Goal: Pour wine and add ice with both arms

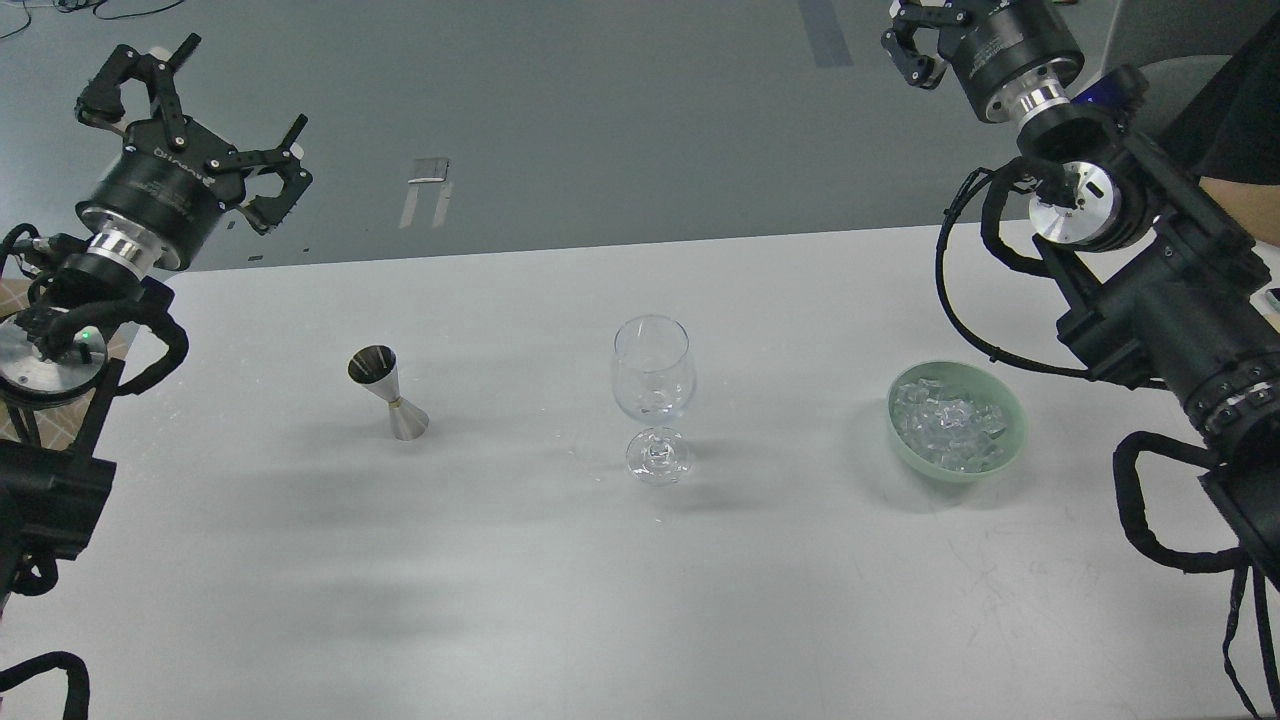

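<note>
A clear stemmed wine glass (652, 395) stands upright at the middle of the white table (640, 600). A steel jigger (388, 392) stands to its left. A pale green bowl (1010, 440) to the right holds a heap of clear ice cubes (945, 425). My left gripper (190, 110) is open and empty, raised high at the far left, well back from the jigger. My right gripper (925, 35) is at the top right edge, raised above and behind the bowl; its fingers are cut off by the frame.
A person's arm in a dark sleeve (1240, 150) is at the right edge behind my right arm. Grey floor (600, 120) lies beyond the table's far edge. Black cable loops (1160, 510) hang off my right arm.
</note>
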Controlling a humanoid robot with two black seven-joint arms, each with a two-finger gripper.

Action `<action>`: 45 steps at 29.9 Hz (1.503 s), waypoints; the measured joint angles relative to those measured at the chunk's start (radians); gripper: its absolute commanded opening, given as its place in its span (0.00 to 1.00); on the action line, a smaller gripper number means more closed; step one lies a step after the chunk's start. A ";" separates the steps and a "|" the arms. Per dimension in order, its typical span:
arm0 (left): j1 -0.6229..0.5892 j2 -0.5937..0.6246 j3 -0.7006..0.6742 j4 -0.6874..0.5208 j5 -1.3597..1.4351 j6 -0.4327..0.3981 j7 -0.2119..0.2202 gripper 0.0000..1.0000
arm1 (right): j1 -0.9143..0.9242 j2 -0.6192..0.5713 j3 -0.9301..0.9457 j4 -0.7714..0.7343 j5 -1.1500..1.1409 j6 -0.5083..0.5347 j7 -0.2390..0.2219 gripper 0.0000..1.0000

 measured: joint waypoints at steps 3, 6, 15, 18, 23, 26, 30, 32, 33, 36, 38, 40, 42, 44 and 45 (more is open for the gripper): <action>0.001 -0.008 0.002 0.000 0.000 0.004 0.012 0.95 | 0.000 0.000 0.000 0.002 0.000 0.000 0.000 1.00; -0.005 -0.014 0.004 0.008 0.000 0.000 0.014 0.96 | 0.000 -0.001 0.000 0.003 0.000 0.000 0.000 1.00; 0.003 -0.012 -0.017 -0.025 -0.024 -0.006 0.057 0.95 | 0.000 -0.005 0.000 0.006 0.000 0.003 -0.001 1.00; 0.053 0.004 -0.046 -0.074 -0.056 0.004 0.065 0.95 | 0.000 -0.005 0.000 0.007 0.000 0.003 -0.002 1.00; 0.226 0.038 -0.154 -0.213 -0.106 0.009 0.080 0.95 | 0.000 -0.005 0.000 0.007 0.000 0.002 -0.001 1.00; 0.349 0.039 -0.205 -0.292 -0.133 0.022 0.084 0.95 | 0.000 -0.003 0.000 0.007 -0.001 0.002 -0.001 1.00; 0.527 0.011 -0.265 -0.403 -0.162 0.040 0.085 0.95 | -0.001 0.000 0.000 0.005 -0.002 0.002 0.000 1.00; 0.596 -0.011 -0.289 -0.442 -0.179 0.044 0.085 0.95 | -0.002 0.001 0.000 0.005 -0.004 0.002 0.000 1.00; 0.629 -0.024 -0.301 -0.461 -0.184 0.048 0.085 0.95 | -0.002 0.001 0.000 0.004 -0.004 0.001 0.000 1.00; 0.721 -0.065 -0.320 -0.533 -0.189 0.067 0.086 0.95 | -0.007 0.001 -0.001 0.004 -0.004 0.001 0.000 1.00; 0.776 -0.092 -0.324 -0.569 -0.190 0.074 0.088 0.95 | -0.011 0.001 -0.001 0.004 -0.005 0.002 0.000 1.00; 0.826 -0.128 -0.325 -0.599 -0.190 0.076 0.089 0.95 | -0.013 0.001 -0.002 0.004 -0.005 0.001 0.000 1.00; 0.855 -0.161 -0.321 -0.614 -0.190 0.077 0.090 0.95 | -0.013 0.001 -0.002 0.004 -0.005 0.001 0.000 1.00; 0.872 -0.201 -0.315 -0.618 -0.190 0.081 0.092 0.96 | -0.014 0.001 -0.002 0.004 -0.005 0.001 0.000 1.00; 0.878 -0.213 -0.314 -0.619 -0.190 0.083 0.094 0.96 | -0.014 0.001 -0.002 0.004 -0.005 0.001 0.000 1.00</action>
